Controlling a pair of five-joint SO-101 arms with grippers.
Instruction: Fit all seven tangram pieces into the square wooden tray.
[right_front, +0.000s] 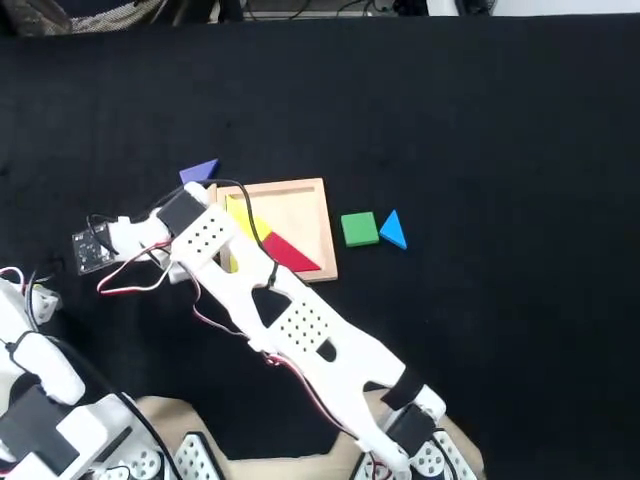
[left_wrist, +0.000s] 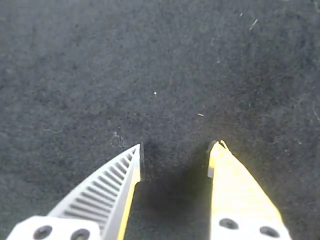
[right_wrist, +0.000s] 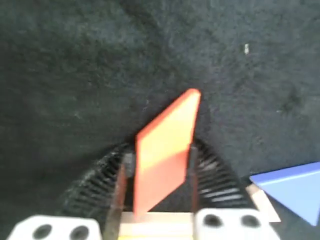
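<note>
Claw right (right_wrist: 160, 153): grips orange piece (right_wrist: 167, 132), long axis outward | claw left (left_wrist: 175, 152): spread, empty

Soft light seems to fall from overhead, and the black cloth (left_wrist: 150, 60) swallows most of it, so the table looks dim. A dense shadow lies on the cloth between the spread fingers of the left claw (left_wrist: 177, 146), just behind their tips. The orange piece (right_wrist: 167, 135) pinched in the right claw (right_wrist: 159, 152) glows bright, nearly washed out. The blue piece (right_wrist: 292, 187) beside that claw catches light on its face. The white right arm (right_front: 300, 320) shines pale against the cloth.
</note>
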